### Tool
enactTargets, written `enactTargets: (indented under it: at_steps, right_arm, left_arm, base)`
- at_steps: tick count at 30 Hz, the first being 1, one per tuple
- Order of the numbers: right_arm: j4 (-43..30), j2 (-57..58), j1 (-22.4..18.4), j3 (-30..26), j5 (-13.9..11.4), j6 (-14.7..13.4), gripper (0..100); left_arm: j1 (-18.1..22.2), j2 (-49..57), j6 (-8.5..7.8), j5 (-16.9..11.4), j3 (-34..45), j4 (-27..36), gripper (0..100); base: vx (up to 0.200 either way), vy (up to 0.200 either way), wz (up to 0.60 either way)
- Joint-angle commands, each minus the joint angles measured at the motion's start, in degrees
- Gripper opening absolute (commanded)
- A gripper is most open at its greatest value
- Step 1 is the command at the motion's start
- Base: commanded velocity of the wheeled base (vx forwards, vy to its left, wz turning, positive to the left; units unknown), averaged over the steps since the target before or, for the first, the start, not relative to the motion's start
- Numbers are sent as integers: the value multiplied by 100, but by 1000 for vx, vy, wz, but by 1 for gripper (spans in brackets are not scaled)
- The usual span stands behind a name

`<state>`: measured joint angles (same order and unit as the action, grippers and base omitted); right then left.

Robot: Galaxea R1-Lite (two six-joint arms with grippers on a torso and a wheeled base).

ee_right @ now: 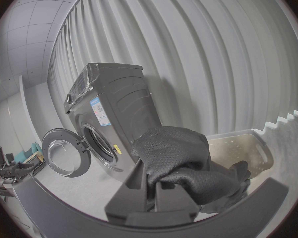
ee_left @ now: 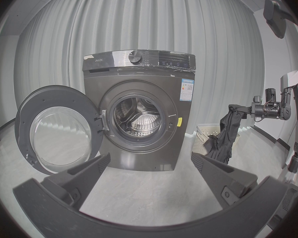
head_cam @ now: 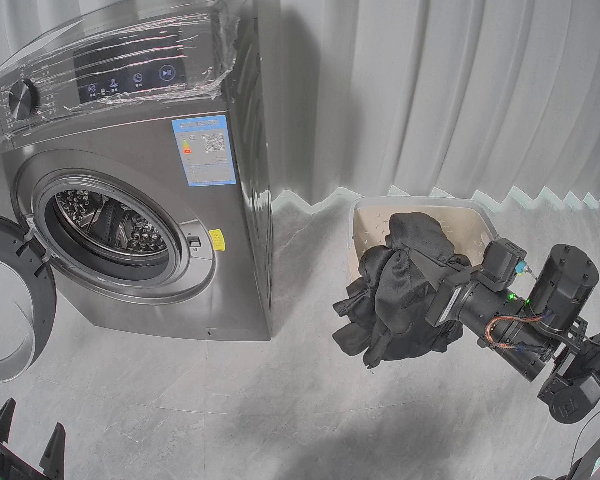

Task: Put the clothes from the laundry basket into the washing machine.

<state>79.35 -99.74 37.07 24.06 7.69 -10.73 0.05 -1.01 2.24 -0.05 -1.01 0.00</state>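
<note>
Currently: right pincer (ee_right: pixel 152 185) clamped on black garment (head_cam: pixel 397 288), raised over basket (head_cam: pixel 473 218) with folds hanging past its near side; washer (head_cam: pixel 147 155) to the left, door (head_cam: pixel 7 301) swung open; left pincer (ee_left: pixel 149 159) spread wide, low before washer.

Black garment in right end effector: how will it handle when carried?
Likely floppy: the black garment hangs in folds from the right end effector. Probably light, mesh-like weave. Its tail seems draped over the laundry basket rim; may drag.
</note>
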Motion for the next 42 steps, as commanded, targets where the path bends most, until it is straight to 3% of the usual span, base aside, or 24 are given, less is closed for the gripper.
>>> enactTargets:
  at_steps: [1,25,42]
  right_arm:
    - [19,16,37,11,4,1,0]
    - [63,8,55,37,-5,1,0]
    - [54,8,55,28,-5,1,0]
  left_arm:
    - [4,101,4,-4,92,0,100]
    - [4,101,4,-4,92,0,100]
    - [4,101,4,-4,92,0,100]
  base:
    - [0,0,0]
    - [-50,0,0]
    - [0,200,0]
